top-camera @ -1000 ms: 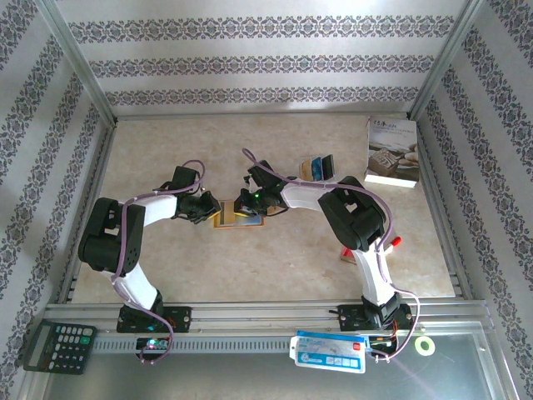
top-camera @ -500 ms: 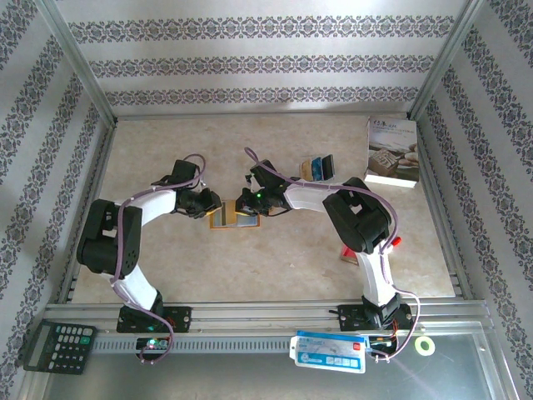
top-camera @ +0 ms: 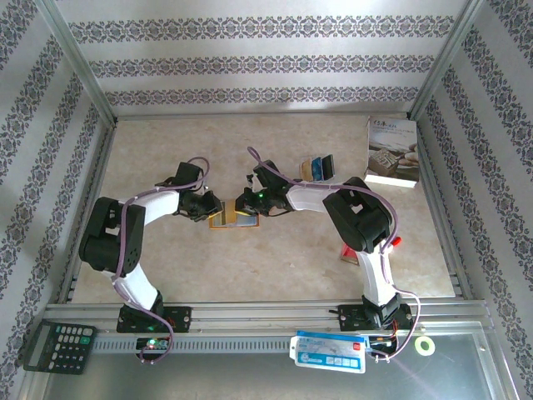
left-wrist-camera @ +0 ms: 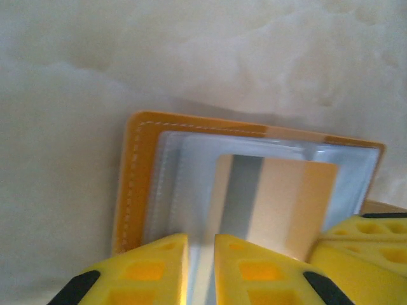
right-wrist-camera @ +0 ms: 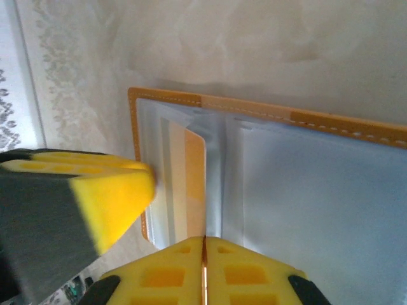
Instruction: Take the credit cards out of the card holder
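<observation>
Progress over the last second is slight, so don't read this as a card freed yet. You can see the card holder [top-camera: 231, 219] lying open on the table [top-camera: 275, 275], a little toward 9 o'clock of the middle, with your two grippers meeting over it. Compared with a second ago it has crept a touch toward 9 o'clock and skewed slightly, while both arms sit nearly where they were. Your left gripper [left-wrist-camera: 200, 273], at the holder's 9 o'clock edge, has its jaws drawn to a narrow gap around the pale inner panel, which looks like a pinch to steady the holder. Your right gripper [right-wrist-camera: 203, 274], reaching in from 3 o'clock, has its jaws pressed together on the edge of a beige credit card [left-wrist-camera: 273, 203]. That card seems to stand partly out of its clear pocket but is not free of it. The loose cards [top-camera: 319, 167] at 2 o'clock of the holder, near the white book [top-camera: 392, 152], look unchanged, so the number already out is the same. My reading is that the small slide means the pull is dragging the holder along with the card. You likely want a firmer hold on the left before drawing the card away.
</observation>
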